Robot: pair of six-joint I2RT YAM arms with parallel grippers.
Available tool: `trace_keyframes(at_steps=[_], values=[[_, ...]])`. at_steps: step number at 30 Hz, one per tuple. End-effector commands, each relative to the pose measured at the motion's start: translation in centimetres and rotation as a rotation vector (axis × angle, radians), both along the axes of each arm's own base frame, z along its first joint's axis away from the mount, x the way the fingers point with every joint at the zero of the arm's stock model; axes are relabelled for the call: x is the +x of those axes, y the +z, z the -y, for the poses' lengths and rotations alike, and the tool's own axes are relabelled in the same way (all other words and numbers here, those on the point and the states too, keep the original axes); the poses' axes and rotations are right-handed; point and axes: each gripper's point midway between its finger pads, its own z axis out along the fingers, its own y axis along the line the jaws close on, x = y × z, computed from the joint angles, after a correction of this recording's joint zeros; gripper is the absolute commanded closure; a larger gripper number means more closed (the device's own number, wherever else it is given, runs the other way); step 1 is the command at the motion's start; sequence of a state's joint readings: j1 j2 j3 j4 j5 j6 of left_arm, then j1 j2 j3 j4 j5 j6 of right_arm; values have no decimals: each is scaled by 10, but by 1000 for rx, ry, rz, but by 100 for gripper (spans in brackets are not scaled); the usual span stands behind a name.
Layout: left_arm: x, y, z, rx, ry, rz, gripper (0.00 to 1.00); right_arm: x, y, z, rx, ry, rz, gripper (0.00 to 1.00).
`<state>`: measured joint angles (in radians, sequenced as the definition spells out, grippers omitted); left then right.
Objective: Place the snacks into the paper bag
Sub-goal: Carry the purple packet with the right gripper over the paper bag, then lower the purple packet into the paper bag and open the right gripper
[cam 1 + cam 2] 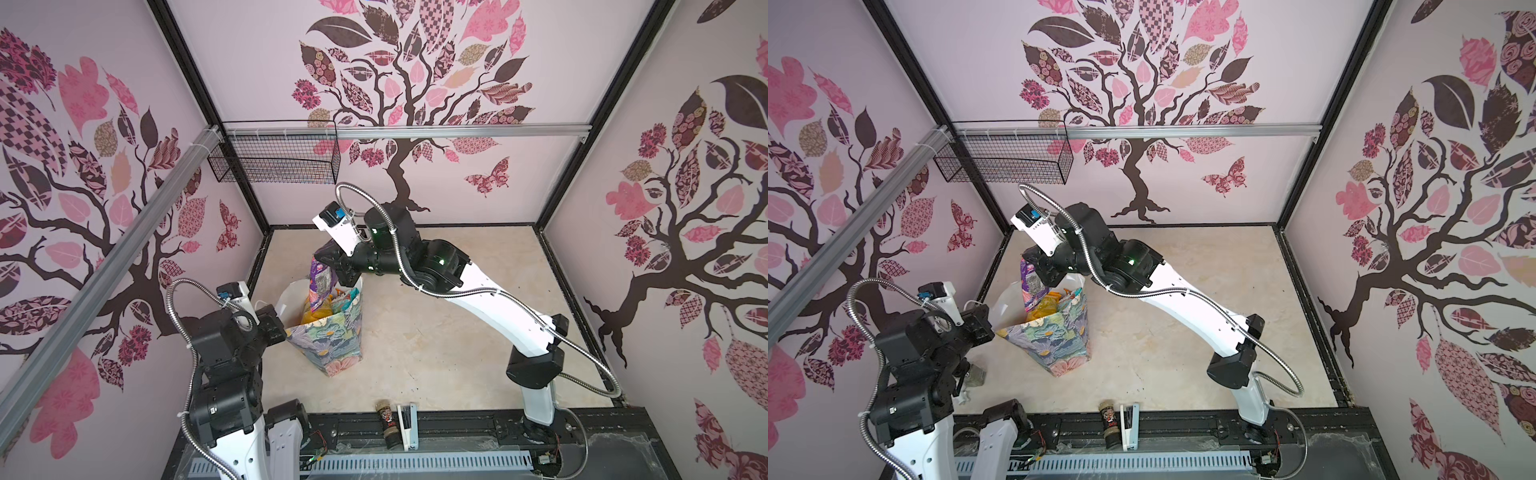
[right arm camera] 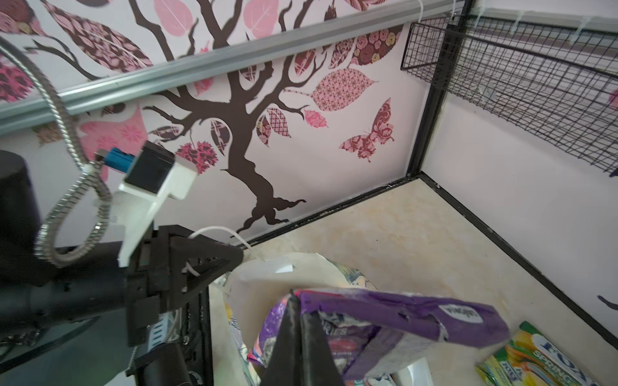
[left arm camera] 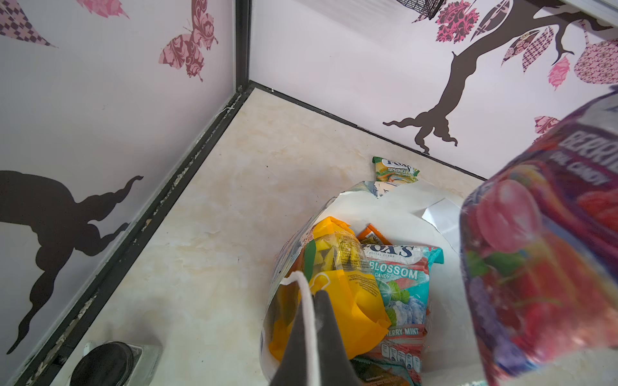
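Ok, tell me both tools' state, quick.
Left tool: closed on the white cord handle of the paper bag.
Right tool: closed, holding the purple Berries candy packet.

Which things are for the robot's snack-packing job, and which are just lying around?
For the job: tall floral paper gift bag; glossy purple plastic snack packet; green-yellow plastic snack packet.
Just lying about: small dark spice jar; white plastic stapler; black wire basket.

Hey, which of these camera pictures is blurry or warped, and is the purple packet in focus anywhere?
Left wrist view: the purple packet, close to the lens, is smeared out of focus, while the teal packet inside the paper bag reads sharp. Right wrist view: that purple packet is fairly crisp. Both top views: sharp, evenly lit, no harsh glare.
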<state>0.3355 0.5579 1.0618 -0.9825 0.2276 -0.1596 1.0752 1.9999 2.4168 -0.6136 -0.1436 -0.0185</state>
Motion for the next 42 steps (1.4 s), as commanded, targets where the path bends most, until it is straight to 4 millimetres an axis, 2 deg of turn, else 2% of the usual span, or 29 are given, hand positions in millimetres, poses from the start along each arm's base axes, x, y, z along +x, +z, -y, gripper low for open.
trace_keyframes(at_steps=[1,4,11,17,21,25,37,39,40,41,42], values=[[0,4,0,14,-2,24,100,13,1,1,-38,-52,98,100],[1,3,0,13,-2,21,100,15,-14,2,-94,-48,124,100],[1,3,-1,13,-1,20,100,15,-27,13,-191,-36,208,100],[1,2,-1,11,0,18,100,0,-47,13,-275,65,229,100],[1,2,-1,14,1,19,100,-11,-47,12,-272,116,225,100],[1,2,-1,16,2,19,100,-34,-51,9,-278,226,222,100],[2,2,-2,18,4,16,100,-69,-92,-14,-381,369,223,100],[2,2,-2,18,4,17,100,-74,-93,-18,-377,384,217,78],[2,2,-2,19,4,17,100,-77,-92,-19,-368,395,217,58],[2,2,-2,19,5,18,100,-79,-89,-21,-356,400,211,49],[1,2,-2,18,7,18,100,-80,-85,-22,-340,403,206,46]])
